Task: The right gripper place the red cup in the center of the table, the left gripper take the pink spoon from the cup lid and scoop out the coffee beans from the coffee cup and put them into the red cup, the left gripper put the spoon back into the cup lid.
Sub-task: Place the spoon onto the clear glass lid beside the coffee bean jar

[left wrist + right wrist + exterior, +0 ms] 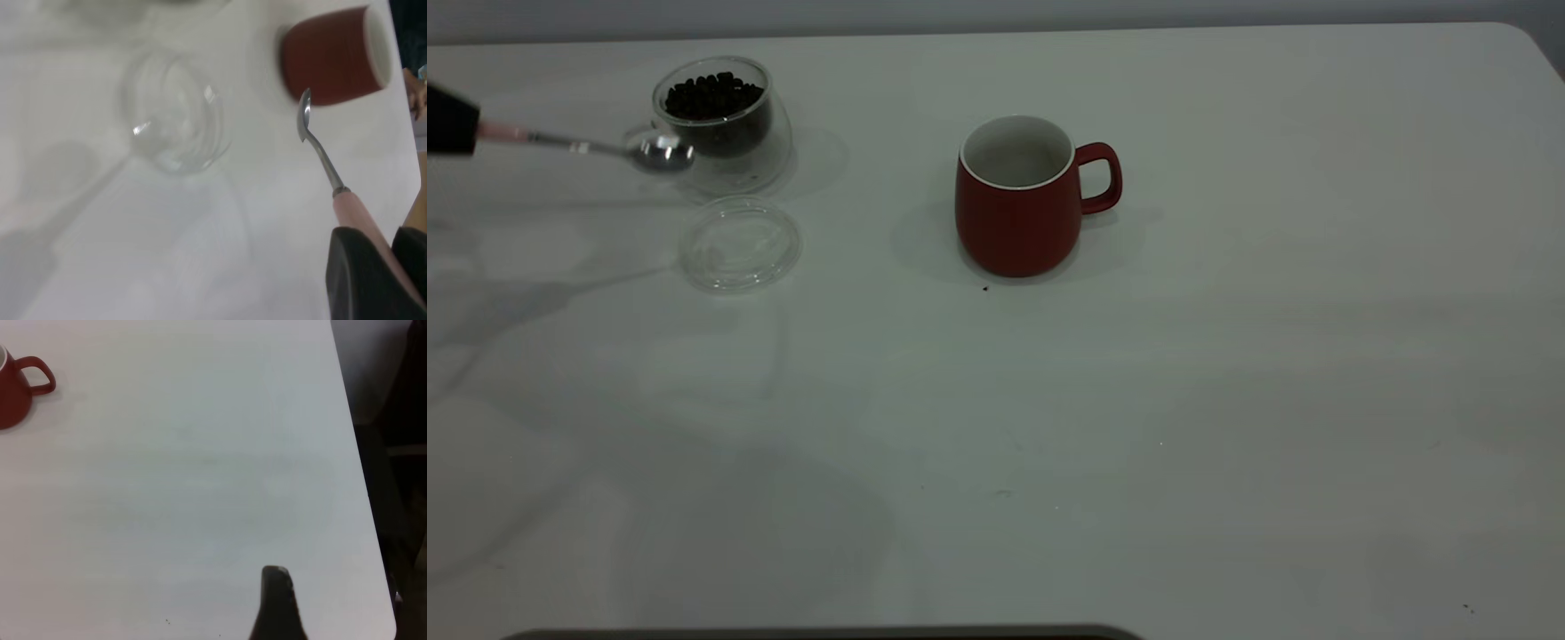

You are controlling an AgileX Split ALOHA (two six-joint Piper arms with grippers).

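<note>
At far left edge, left gripper (pixel 449 120) pinching pink spoon (pixel 587 147) by handle, bowl hanging empty just beside coffee cup (pixel 720 124) holding coffee beans (pixel 713 95). Cup lid (pixel 740 244) flat just nearer. Red cup (pixel 1018 196) upright mid-table (pixel 1227 400), handle right. Right gripper (pixel 277 607) well apart; spread or pressed, cannot tell.

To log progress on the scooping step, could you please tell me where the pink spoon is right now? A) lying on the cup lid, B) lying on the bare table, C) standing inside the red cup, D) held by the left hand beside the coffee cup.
D: the left hand grips the pink spoon by its handle, its bowl by the coffee cup, while the cup lid lies bare.
</note>
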